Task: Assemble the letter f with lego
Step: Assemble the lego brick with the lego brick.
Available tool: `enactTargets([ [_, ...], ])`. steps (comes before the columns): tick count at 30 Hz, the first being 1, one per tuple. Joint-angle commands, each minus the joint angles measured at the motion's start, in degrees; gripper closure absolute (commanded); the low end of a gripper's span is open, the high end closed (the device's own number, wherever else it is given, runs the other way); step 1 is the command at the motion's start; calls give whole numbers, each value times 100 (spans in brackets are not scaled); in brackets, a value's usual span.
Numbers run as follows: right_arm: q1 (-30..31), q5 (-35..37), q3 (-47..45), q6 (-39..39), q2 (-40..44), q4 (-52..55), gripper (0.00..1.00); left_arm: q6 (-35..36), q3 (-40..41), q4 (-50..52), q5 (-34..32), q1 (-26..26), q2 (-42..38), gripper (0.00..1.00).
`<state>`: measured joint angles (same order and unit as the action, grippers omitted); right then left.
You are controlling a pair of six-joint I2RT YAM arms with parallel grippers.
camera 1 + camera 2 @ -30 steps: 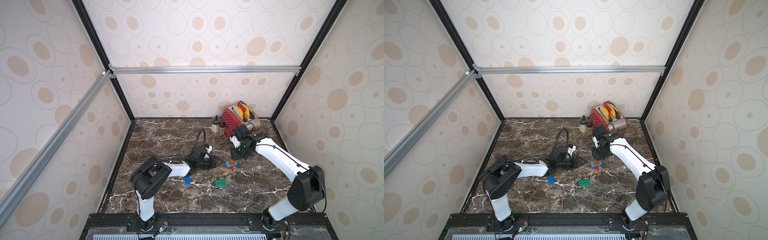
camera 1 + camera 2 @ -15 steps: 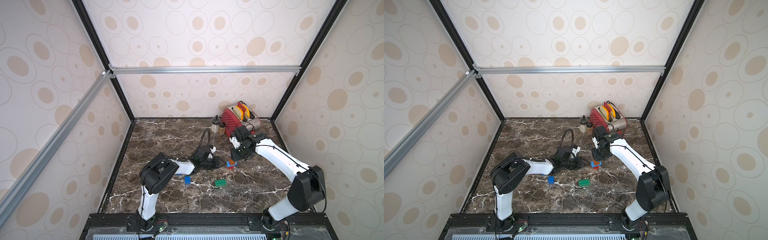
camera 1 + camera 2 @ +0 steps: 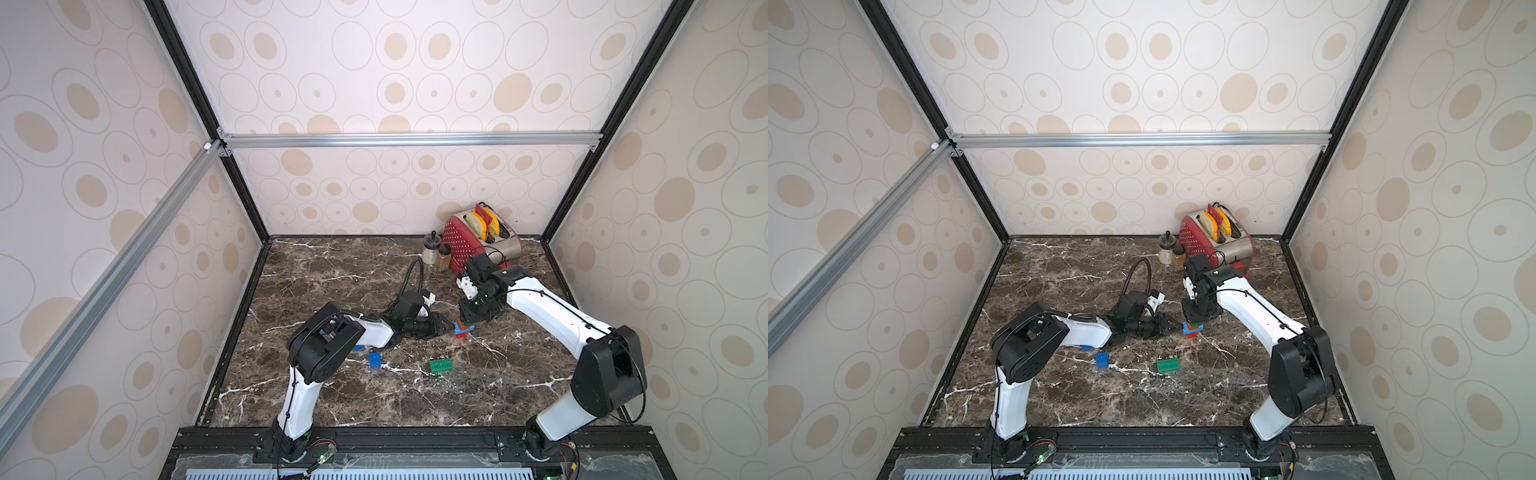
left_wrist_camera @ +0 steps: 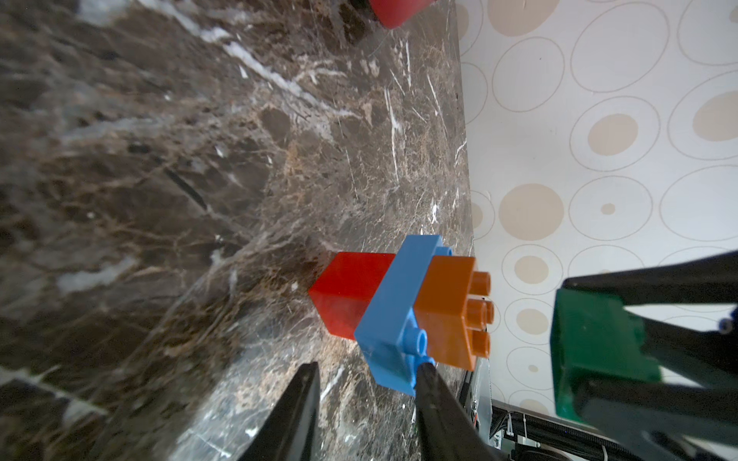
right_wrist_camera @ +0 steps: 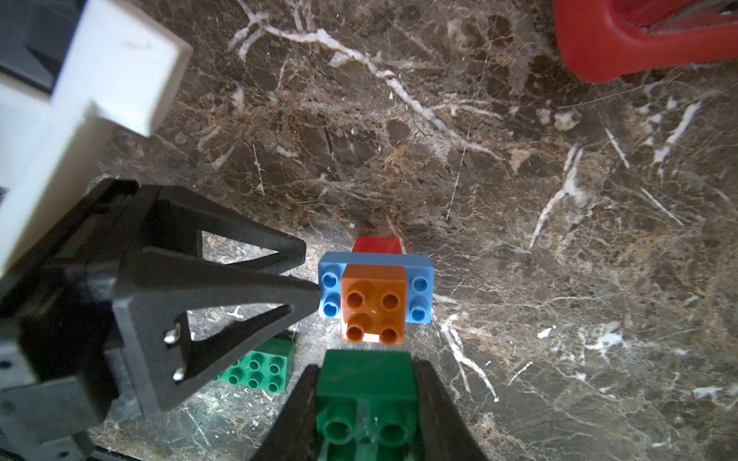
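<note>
Right claw: squeezing a dark green brick by its flat sides.
Left claw: open, at 9 o'clock of the stack, one tip touching its blue brick.
Feel: likely light, hard, slippery.

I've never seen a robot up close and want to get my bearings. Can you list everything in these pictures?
Red square plastic brick: one, red, bottom of a stack at mid-table.
Blue oblong plastic brick: one, blue, middle of the stack.
Orange square plastic brick: one, orange, top of the stack.
Dark green square plastic brick: one, over the stack, apart from it.
Green oblong studded brick: one, loose, nearer the front.
Blue loose studded bricks: at least two, one beside the left arm, another partly hidden by it.
Toaster: one, red and metal, far right corner.
Small jars: two, pale and brown, beside the toaster.
Marble tabletop: one, dark brown.
Left hand: black, open, one fingertip at the blue oblong brick's end.
Right hand: black, gripping the dark green brick.
</note>
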<state>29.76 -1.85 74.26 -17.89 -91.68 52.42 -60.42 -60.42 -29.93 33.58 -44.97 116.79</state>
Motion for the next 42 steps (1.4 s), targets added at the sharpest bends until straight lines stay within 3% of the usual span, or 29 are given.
enactTargets([
  [1,-4,-70,-79,55,-111,-19,78,-14,-202,-260,95,-46,124,59],
  [42,-4,138,262,86,-679,-153,80,-145,-321,-377,265,-21,335,59],
])
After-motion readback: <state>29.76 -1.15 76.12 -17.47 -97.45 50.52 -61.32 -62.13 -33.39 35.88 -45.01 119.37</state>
